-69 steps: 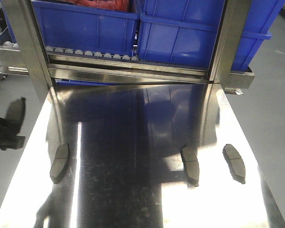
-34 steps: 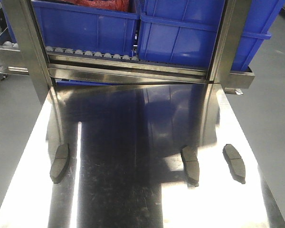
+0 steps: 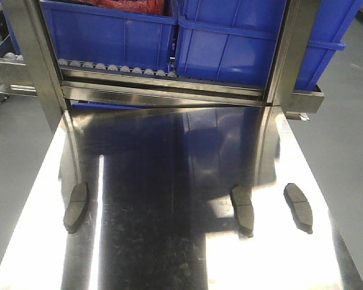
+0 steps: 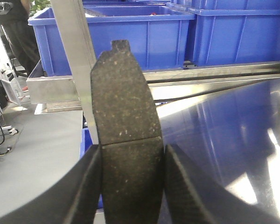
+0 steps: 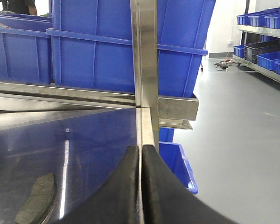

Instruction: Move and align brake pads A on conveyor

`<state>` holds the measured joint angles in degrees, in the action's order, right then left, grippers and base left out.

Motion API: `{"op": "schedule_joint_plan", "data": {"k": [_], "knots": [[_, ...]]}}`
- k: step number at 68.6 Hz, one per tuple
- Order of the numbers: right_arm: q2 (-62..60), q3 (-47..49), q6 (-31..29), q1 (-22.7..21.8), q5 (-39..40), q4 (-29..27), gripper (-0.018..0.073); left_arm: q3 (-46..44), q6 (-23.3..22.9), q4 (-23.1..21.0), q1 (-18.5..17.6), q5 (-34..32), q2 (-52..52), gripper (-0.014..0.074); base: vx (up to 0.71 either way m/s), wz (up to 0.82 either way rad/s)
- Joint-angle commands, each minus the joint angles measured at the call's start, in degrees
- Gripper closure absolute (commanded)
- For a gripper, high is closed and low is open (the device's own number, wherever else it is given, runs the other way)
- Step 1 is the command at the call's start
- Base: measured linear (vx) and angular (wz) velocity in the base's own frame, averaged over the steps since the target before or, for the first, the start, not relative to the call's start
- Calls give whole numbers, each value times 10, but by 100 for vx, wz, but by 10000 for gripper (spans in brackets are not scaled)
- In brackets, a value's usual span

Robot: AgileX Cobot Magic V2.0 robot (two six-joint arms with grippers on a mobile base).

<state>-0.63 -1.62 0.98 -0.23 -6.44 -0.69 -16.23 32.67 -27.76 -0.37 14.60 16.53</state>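
One brake pad (image 4: 123,107) is clamped in the left gripper (image 4: 132,156), with the jaws pressed on its two long edges at the centre groove. Its long axis is carried in line with the gripper, notched end outermost. It is judged stiff, dense and gritty, so little slip is expected, and the narrow width is best pinched.

Three more are seen on the steel bench (image 3: 169,260): the left pad (image 3: 77,207), middle pad (image 3: 242,208) and right pad (image 3: 298,207). Each is laid lengthwise towards the blue bins (image 3: 230,42), slightly askew. The right gripper (image 5: 141,156) is shown with jaws together, empty. The conveyor is seen under the blue bins.
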Motion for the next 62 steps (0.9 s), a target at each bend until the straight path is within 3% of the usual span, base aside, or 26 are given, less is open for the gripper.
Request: {"op": "schedule_joint_plan", "data": {"k": [1, 62], "knots": [[-9, -2, -2, -3, 41, 1, 567, -18, 0, -12, -2, -49, 4, 460, 0, 0], [-9, -2, -4, -3, 42, 7, 567, -18, 0, -12, -2, -49, 4, 460, 0, 0]]}}
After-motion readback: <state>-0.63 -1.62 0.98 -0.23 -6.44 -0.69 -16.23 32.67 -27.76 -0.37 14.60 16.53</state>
